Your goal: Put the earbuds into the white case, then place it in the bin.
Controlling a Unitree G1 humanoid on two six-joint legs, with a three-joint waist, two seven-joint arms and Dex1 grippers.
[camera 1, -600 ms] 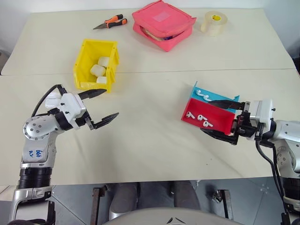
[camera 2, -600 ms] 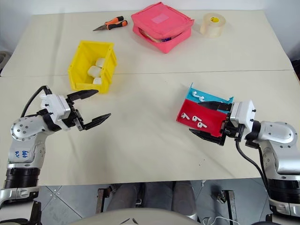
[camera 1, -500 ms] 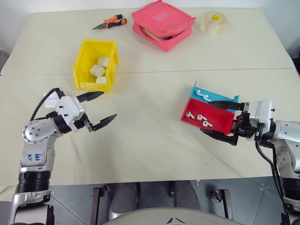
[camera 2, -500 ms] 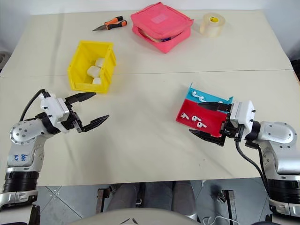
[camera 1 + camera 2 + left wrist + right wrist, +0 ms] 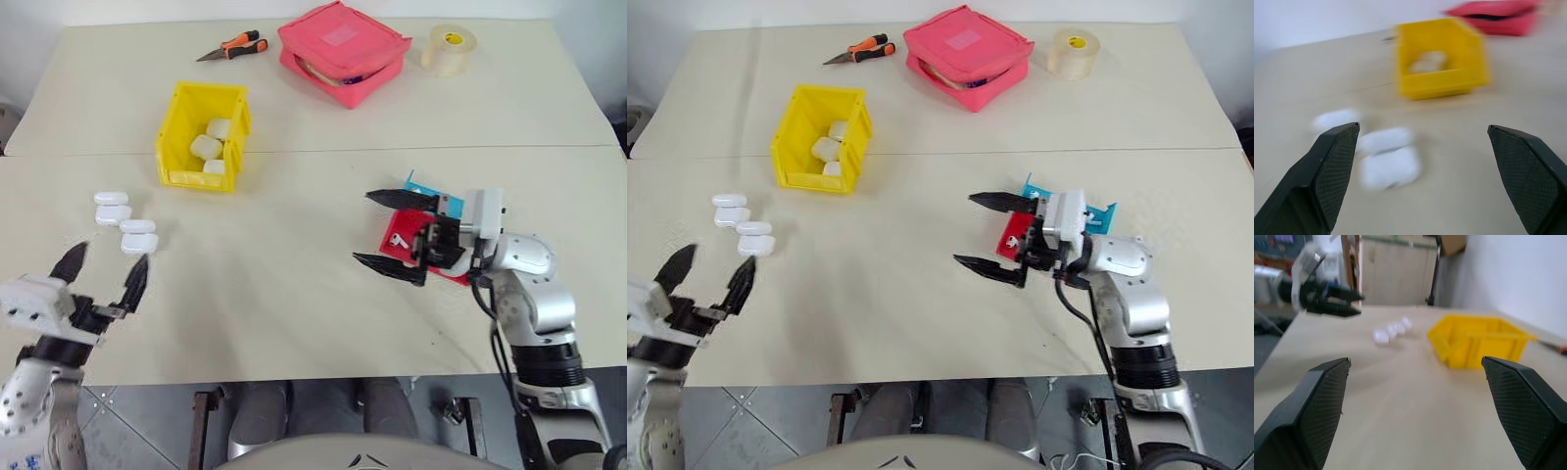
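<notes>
Both grippers gape empty: the left gripper (image 5: 101, 273) near two white cases (image 5: 125, 224); the right gripper (image 5: 390, 233) hiding the red-and-blue tray (image 5: 438, 204). Behind the yellow bin (image 5: 203, 148) lie pliers (image 5: 231, 45), a pink pouch (image 5: 343, 50) and a tape roll (image 5: 449, 46).

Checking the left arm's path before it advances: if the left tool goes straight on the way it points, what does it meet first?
Probably the white cases lying on the table just ahead of the open left tool; the yellow bin sits farther along. Depth is uncertain.
</notes>
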